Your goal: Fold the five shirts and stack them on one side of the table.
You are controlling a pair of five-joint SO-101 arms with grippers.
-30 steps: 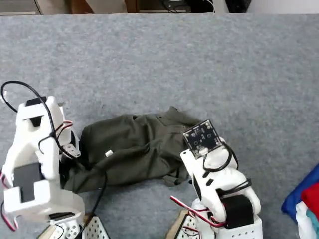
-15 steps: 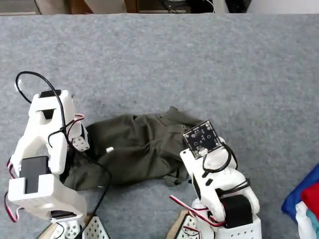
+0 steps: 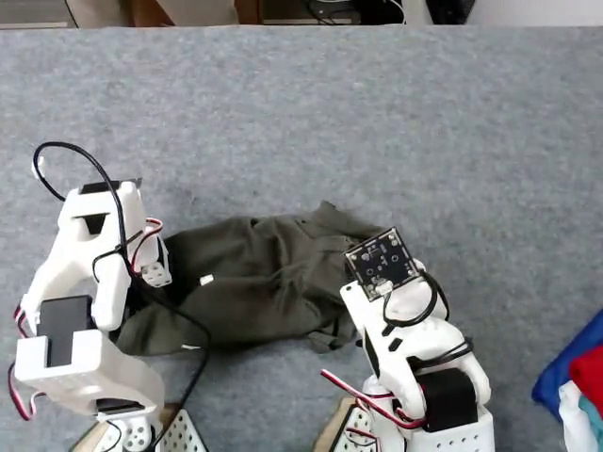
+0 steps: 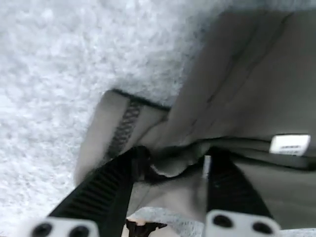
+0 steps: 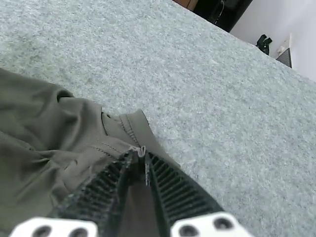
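The left claw (image 4: 173, 157) had its fingers part-way closed, closing around a bunched fold at the left end of the shirt (image 3: 254, 282), with a hemmed edge standing up beside one finger. The shirt lay across the near middle of the table (image 3: 377, 113), stretched between the two arms. The right claw (image 5: 143, 157) had its fingers pressed together, nipping a stitched edge at the shirt's right end.

The table was covered in grey, carpet-like fabric. A pile of clothes (image 3: 577, 386) in blue, red and white lay at the near right edge, well apart from the shirt. Dark furniture (image 5: 222, 12) and a pale wall (image 5: 276, 22) stood beyond the far edge.

The shirt was dark olive, rumpled and only loosely gathered, with a small white label (image 3: 205, 281) showing near its left end.
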